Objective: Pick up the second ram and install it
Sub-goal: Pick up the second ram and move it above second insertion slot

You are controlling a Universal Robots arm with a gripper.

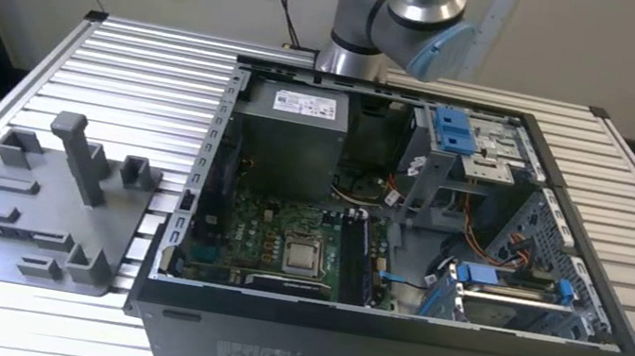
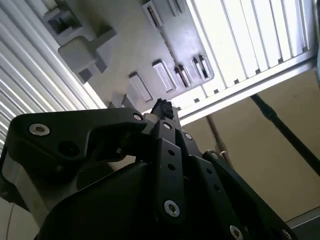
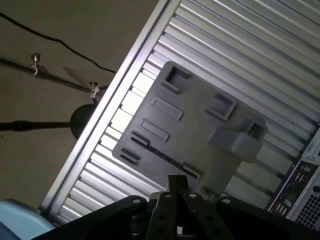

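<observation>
My gripper [image 2: 161,107] hangs high above the grey fixture tray [image 3: 195,125]. Its black fingers meet at one tip [image 3: 175,184], shut, with nothing seen between them. The tray [image 1: 36,220] lies on the slatted table at the exterior view's left, beside the open computer case [image 1: 408,250]. A thin dark strip [image 3: 162,156] runs along a slot near one edge of the tray; whether it is the second ram I cannot tell. Inside the case lies the green motherboard [image 1: 269,242], with a dark stick [image 1: 353,255] standing in its memory slots.
Upright posts [image 1: 79,155] rise from the tray. The arm's joints [image 1: 401,10] stand behind the case. The case holds a grey power supply [image 1: 286,135] and blue drive brackets [image 1: 454,128]. Past the table's edge, cables and a stand [image 3: 50,75] lie on the floor.
</observation>
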